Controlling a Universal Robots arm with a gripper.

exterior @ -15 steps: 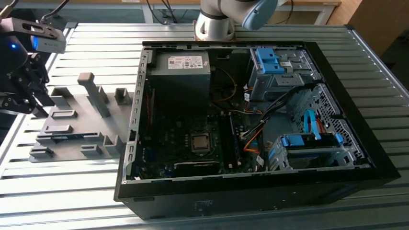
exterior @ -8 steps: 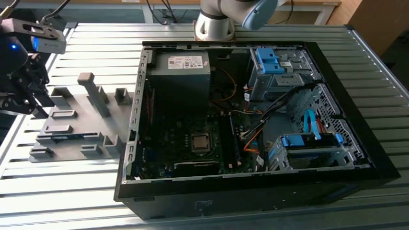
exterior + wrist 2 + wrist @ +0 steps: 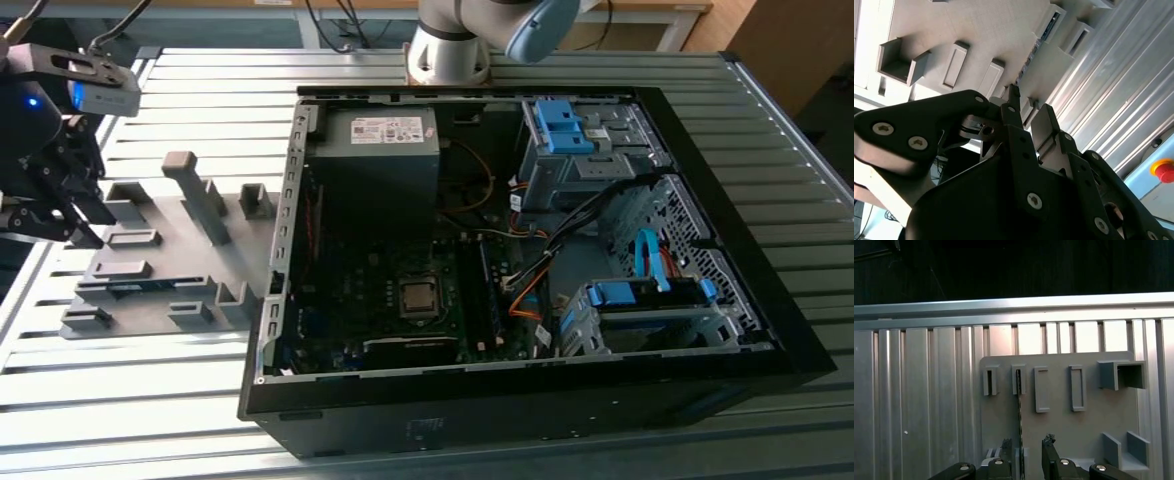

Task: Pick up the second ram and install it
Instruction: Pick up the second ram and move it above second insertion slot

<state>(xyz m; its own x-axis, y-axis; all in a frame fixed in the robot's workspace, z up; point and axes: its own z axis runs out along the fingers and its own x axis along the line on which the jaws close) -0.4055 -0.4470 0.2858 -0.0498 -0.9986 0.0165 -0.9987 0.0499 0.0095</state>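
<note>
The second ram (image 3: 1018,425) is a thin strip seen edge-on, standing in a narrow slot block of the grey holder plate (image 3: 1059,437). In the second wrist view the ram (image 3: 1030,57) runs away from the fingertips along the plate. My gripper (image 3: 1027,442) is part open, well above the plate. The strip lies below the gap between the two fingers (image 3: 1049,445), closer to one of them and touching neither. In the exterior view my gripper (image 3: 64,212) hangs over that view's left end of the holder plate (image 3: 167,290), well clear of the open PC case (image 3: 534,250).
The motherboard's black slot rails (image 3: 490,290) lie inside the case, near orange cables and blue drive cages (image 3: 641,300). Tall grey posts (image 3: 203,200) and other blocks rise from the holder plate. The ribbed metal table (image 3: 929,405) surrounds everything.
</note>
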